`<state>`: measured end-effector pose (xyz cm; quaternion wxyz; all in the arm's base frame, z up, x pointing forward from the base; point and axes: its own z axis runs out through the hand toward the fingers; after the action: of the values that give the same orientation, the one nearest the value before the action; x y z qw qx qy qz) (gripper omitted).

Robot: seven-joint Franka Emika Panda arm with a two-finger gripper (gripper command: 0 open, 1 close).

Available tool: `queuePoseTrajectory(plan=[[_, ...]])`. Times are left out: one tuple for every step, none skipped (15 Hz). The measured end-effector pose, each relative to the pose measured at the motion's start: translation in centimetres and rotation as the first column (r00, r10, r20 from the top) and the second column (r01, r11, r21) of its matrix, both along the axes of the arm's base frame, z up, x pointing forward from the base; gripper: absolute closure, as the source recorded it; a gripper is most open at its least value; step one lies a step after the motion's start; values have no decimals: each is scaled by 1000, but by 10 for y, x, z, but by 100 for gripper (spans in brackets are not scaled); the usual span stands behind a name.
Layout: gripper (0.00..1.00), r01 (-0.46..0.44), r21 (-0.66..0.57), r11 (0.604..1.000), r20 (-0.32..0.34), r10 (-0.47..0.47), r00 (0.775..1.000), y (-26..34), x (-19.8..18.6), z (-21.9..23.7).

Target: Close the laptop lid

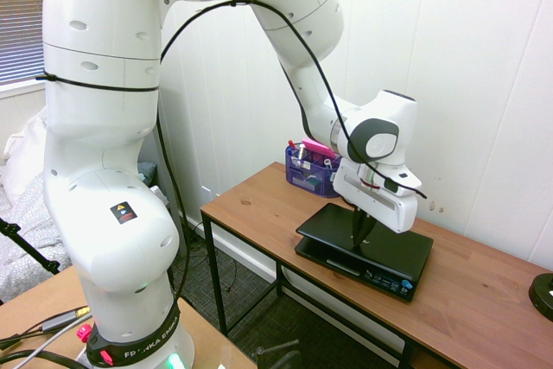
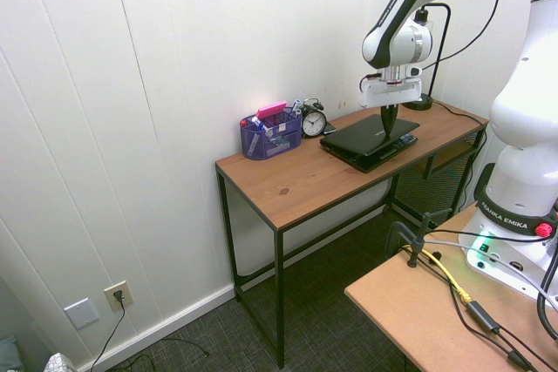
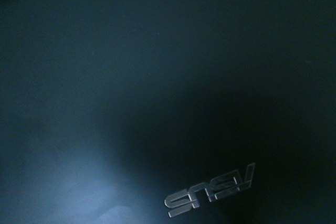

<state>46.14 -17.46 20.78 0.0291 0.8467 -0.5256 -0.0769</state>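
Observation:
The black laptop lies on the wooden table [image 1: 259, 205]. The laptop lid [image 1: 333, 222] is folded down almost flat over the keyboard base, and a thin strip of the base with stickers [image 1: 387, 282] shows along the front edge. My gripper [image 1: 361, 244] points straight down, shut, with its fingertips pressed on the lid's matte back near the middle. From the other side the lid [image 2: 357, 137] lies low under the gripper [image 2: 386, 128]. The wrist view is filled by the lid's dark back [image 3: 157, 77] with a silver logo [image 3: 210, 190].
A purple desk organiser [image 1: 304, 174] with pens stands behind the laptop by the wall, and a small alarm clock [image 2: 313, 121] sits beside it. A black lamp base [image 2: 417, 100] stands at the table's far end. The white wall runs close behind the table.

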Motion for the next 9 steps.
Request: queuePoseTrajectory(plan=[[100,4,4,1000,-7,-4,1000,-2,-2,-9],[100,5,7,1000,-13,-5,1000,-5,-4,-18],[100,8,8,1000,-19,-8,1000,-8,-6,-26],[100,11,11,1000,-25,-11,1000,-11,-8,-32],[100,13,11,1000,-21,-13,1000,-14,-7,-31],[100,15,13,1000,-18,-15,1000,-17,-7,-30],[100,16,13,1000,-16,-16,1000,-19,-8,-30],[100,19,11,1000,-14,-18,1000,-22,-8,-29],[100,21,9,1000,-11,-21,1000,-23,-7,-28]])
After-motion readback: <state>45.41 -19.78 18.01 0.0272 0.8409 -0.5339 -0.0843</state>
